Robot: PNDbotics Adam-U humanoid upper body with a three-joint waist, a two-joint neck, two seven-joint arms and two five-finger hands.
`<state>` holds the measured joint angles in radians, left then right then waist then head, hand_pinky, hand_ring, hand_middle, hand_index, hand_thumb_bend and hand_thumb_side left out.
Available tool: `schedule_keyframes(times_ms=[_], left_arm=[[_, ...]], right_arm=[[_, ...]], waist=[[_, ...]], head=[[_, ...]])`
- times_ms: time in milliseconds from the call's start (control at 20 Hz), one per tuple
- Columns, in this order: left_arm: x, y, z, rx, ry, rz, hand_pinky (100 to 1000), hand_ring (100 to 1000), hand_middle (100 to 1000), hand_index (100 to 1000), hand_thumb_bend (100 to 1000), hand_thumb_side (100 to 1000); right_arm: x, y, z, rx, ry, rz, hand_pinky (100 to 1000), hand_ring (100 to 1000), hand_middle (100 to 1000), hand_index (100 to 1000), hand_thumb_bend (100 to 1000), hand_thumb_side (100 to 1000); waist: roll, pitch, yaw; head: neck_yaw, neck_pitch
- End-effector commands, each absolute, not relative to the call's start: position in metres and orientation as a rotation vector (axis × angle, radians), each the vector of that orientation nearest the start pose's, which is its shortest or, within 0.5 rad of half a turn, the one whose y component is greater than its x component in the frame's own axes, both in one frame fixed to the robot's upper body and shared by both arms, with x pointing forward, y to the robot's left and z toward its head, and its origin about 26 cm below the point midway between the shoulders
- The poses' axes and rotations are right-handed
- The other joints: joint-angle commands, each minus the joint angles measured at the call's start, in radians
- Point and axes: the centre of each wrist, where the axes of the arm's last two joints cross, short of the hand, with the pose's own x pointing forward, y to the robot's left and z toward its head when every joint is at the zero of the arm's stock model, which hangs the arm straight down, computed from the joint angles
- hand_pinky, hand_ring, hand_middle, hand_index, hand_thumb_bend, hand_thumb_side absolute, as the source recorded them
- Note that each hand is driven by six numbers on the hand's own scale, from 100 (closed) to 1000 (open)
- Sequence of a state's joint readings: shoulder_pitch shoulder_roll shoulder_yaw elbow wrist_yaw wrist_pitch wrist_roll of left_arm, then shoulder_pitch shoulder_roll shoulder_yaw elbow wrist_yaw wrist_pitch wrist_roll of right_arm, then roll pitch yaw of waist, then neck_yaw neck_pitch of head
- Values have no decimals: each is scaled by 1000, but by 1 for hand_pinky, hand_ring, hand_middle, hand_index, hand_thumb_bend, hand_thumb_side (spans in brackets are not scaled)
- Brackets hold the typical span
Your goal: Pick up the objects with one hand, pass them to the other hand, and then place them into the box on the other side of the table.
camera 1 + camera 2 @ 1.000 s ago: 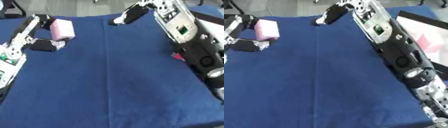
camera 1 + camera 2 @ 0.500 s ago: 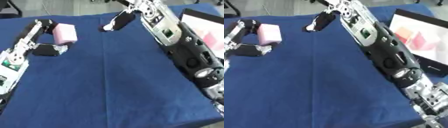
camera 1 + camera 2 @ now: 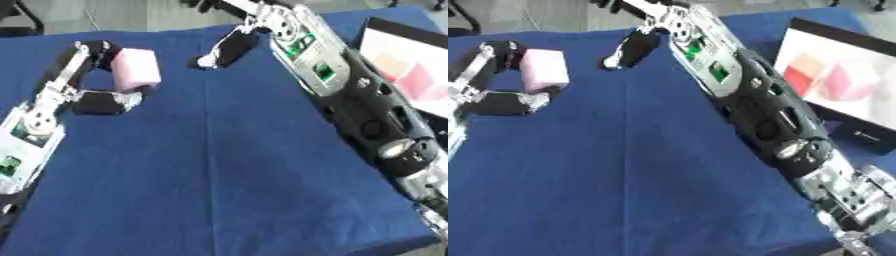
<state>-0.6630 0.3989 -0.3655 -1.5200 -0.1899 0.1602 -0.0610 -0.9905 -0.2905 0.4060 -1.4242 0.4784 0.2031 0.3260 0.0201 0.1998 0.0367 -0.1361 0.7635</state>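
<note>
A pink block (image 3: 136, 70) is held above the blue cloth at the far left. My left hand (image 3: 92, 75) is shut on it, with fingers curled over its far side and the thumb (image 3: 105, 102) under its near edge. My right arm (image 3: 324, 70) stretches from the lower right to the far middle of the table. Of my right hand (image 3: 226, 49) one straight black finger shows, pointing down-left, a short gap right of the block; the rest is cut off at the top edge.
A black box (image 3: 859, 127) with a white inside stands at the right edge and holds pink, red and orange blocks (image 3: 833, 77). The blue cloth (image 3: 201, 175) covers the table. My right forearm lies across the right half.
My right hand has swung left toward the pink block. The view has shifted, bringing the box into sight. My left hand still holds the block.
</note>
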Motion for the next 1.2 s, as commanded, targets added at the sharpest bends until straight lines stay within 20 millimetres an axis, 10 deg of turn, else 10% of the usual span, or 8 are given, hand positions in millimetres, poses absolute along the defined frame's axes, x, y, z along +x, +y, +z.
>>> schedule_keyframes(times_ms=[50,1200], left_arm=[[385,179,187,302,-1910,-941,734,595,450,497,100,100],[378,151,193,345,-1961,-908,699,560,427,506,100,100]], right_arm=[[401,-100,279,-463,-1930,1356,913,840,815,873,509,128],[391,-83,270,-394,-1909,1426,904,827,801,861,486,100]], waist=[[-6,-48,2],[1,-39,3]], head=[[-3,-5],[17,-22]])
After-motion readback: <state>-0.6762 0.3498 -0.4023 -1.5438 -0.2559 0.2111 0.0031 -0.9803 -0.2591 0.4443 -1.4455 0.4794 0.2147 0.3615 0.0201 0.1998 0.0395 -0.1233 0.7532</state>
